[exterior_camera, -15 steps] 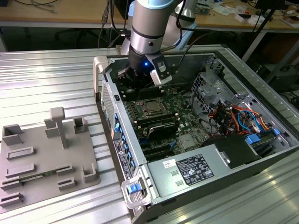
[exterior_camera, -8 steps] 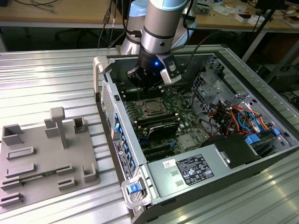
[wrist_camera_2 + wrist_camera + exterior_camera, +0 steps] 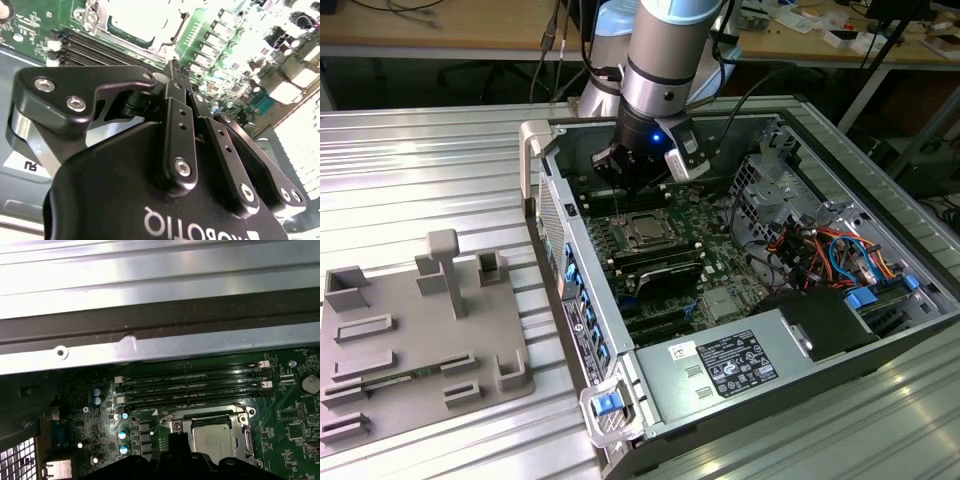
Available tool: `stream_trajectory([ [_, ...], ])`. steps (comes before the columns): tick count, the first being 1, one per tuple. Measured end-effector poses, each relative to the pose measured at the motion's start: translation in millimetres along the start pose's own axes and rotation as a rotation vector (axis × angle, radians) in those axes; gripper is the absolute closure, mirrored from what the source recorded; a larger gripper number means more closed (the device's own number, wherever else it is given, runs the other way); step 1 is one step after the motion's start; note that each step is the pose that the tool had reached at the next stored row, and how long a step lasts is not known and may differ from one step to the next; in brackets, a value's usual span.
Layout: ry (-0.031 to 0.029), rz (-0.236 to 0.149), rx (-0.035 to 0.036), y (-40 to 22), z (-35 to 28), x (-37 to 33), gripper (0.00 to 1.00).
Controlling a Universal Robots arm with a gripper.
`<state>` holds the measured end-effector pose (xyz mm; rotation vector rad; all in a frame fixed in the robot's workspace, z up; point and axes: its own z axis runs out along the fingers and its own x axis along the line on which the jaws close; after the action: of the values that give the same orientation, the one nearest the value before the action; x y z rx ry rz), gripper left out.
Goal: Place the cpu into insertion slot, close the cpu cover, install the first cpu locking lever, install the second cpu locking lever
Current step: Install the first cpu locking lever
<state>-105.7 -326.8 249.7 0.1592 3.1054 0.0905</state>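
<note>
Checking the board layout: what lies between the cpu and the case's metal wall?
In the first wrist view, long black memory slots lie between cpu and case wall.

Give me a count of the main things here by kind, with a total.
Silvery square cpu: 1
Silvery metal cpu cover frame: 1
Black robot gripper: 1
Open grey metal computer case: 1
Grey plastic fixture tray: 1
Total: 5

Silvery-grey square cpu (image 3: 212, 442) lies flat in the dark insertion slot (image 3: 188, 436); the metal cpu cover (image 3: 246, 435) frames it.
</note>
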Motion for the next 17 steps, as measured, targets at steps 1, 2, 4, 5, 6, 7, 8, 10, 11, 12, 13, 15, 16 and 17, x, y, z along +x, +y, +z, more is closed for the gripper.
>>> stream_trajectory([
  [1, 0.0003, -0.005, -0.0004, -1.8, -0.2, 2.9, 0.89],
  [2, 0.0005, -0.009, -0.0005, -2.6, -0.3, 5.1, 0.89],
  [4, 0.0009, -0.015, -0.0006, -3.6, -0.5, 9.1, 0.89],
  [5, 0.001, -0.018, -0.0007, -3.9, -0.5, 11.2, 0.89],
  [6, 0.0014, -0.021, -0.0008, -4.3, -0.6, 13.8, 0.89],
  [7, 0.0014, -0.024, -0.0009, -4.5, -0.6, 15.9, 0.89],
  [8, 0.0017, -0.028, -0.001, -4.8, -0.6, 18.9, 0.89],
  [10, 0.002, -0.035, -0.0013, -5.3, -0.6, 23.6, 0.89],
  [11, 0.0023, -0.039, -0.0014, -5.5, -0.7, 25.6, 0.89],
  [12, 0.0025, -0.041, -0.0014, -5.8, -0.8, 28.0, 0.89],
  [13, 0.0026, -0.044, -0.0015, -6.0, -0.8, 29.6, 0.89],
  [15, 0.0033, -0.053, -0.0016, -4.5, -0.6, 31.7, 0.89],
  [16, 0.0038, -0.064, -0.0021, -2.6, -0.2, 31.9, 0.89],
  [17, 0.0044, -0.074, -0.0023, -1.1, 0.2, 32.0, 0.89],
])
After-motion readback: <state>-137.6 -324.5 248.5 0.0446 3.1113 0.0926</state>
